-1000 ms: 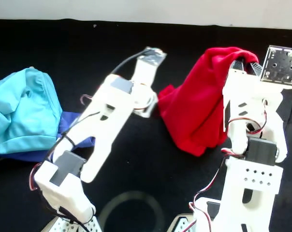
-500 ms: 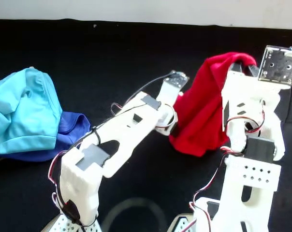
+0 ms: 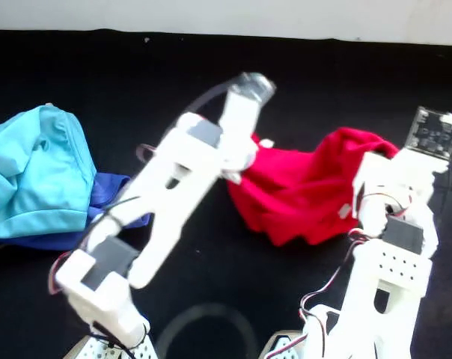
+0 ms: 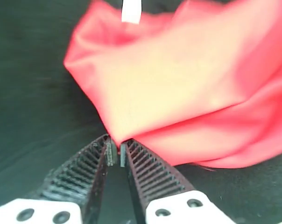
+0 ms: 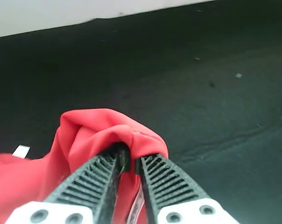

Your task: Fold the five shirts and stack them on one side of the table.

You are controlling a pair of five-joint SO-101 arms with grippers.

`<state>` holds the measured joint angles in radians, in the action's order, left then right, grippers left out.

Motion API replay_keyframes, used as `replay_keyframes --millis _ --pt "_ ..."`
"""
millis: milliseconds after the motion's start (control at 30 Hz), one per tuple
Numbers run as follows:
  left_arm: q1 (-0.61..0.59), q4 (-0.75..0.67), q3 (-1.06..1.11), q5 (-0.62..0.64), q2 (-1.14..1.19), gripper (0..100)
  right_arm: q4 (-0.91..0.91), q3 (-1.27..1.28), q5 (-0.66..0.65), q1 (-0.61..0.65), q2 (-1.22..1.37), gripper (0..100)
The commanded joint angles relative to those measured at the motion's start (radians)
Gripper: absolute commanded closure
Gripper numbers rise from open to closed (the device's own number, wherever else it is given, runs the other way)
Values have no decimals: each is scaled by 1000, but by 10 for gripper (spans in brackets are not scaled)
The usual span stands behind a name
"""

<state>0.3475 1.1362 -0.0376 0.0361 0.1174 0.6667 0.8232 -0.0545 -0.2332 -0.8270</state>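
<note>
Since a second ago your left arm has gone in to the red shirt (image 3: 301,198) and drawn its edge out sideways, while your right arm has dropped, so the cloth hangs lower and wider between the two. Well apart from the left jaws, on the side away from the right arm, a light blue shirt (image 3: 31,176) lies bunched on the table (image 3: 136,82), cut off at the picture's edge and covering most of a dark blue shirt (image 3: 110,196). Your left gripper (image 4: 116,151) is all but closed, pinching a corner of the red shirt at its tips; a white label (image 4: 130,11) shows beyond the jaws. Your right gripper (image 5: 130,161) is clamped nearly closed on a raised fold of the same shirt, the cloth draping over its tips. From above, both sets of fingertips are hidden by wrist or cloth.
</note>
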Motion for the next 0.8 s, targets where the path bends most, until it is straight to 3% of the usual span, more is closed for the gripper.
replay_keyframes --millis 0,133,233,333,567,767 --pt "-97 132 -153 -2 -162 992 1 -180 -11 74 -7 992" --pt "-177 259 -260 -40 -234 992 142 -423 -11 142 1 992" --pt "-188 336 -252 -83 -257 992 266 -453 -11 206 1 992" --pt "-182 384 -173 -118 -240 992 352 -337 -11 251 2 992" --pt "-182 382 122 -203 -73 991 352 85 -26 255 -8 992" --pt "-234 459 110 -261 48 989 357 170 -265 119 -8 992"
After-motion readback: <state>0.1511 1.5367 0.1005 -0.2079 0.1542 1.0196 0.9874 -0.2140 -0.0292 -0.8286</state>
